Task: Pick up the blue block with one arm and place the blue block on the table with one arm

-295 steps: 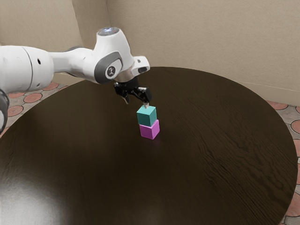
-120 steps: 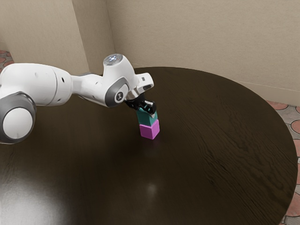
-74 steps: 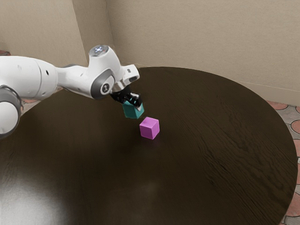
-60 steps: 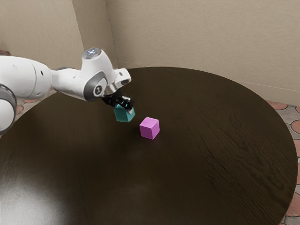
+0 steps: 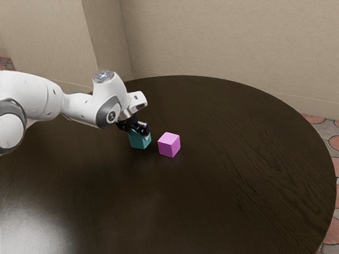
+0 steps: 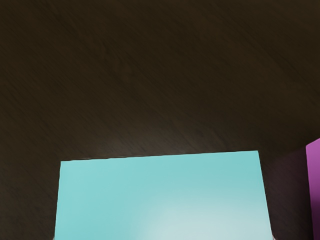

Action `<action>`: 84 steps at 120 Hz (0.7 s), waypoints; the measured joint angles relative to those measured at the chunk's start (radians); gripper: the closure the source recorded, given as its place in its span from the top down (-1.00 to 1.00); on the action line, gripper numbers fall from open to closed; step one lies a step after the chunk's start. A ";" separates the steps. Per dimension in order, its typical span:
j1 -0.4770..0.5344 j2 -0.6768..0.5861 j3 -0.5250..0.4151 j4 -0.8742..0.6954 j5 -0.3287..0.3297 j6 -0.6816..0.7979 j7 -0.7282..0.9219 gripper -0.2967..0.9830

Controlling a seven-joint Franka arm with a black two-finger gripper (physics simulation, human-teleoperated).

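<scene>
I had the gripper closed around the blue block, teal in colour, a little left of the centre of the exterior view's frame. My arm reached in from the exterior view's left edge. The block sat low over the dark round table; I could not tell whether its underside touched the wood. The magenta block stood upright on the table at mid-frame, just beside it with a narrow gap between. My wrist view showed the blue block's pale, shiny face close under the hand.
</scene>
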 joint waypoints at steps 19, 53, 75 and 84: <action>0.001 0.002 0.001 0.001 -0.013 0.005 0.033 0.32; -0.017 -0.234 0.031 0.084 -0.129 -0.289 0.075 0.45; -0.172 -0.535 0.293 0.071 -0.214 -0.666 0.097 0.48; -0.168 -0.604 0.304 0.074 -0.224 -0.781 0.106 0.49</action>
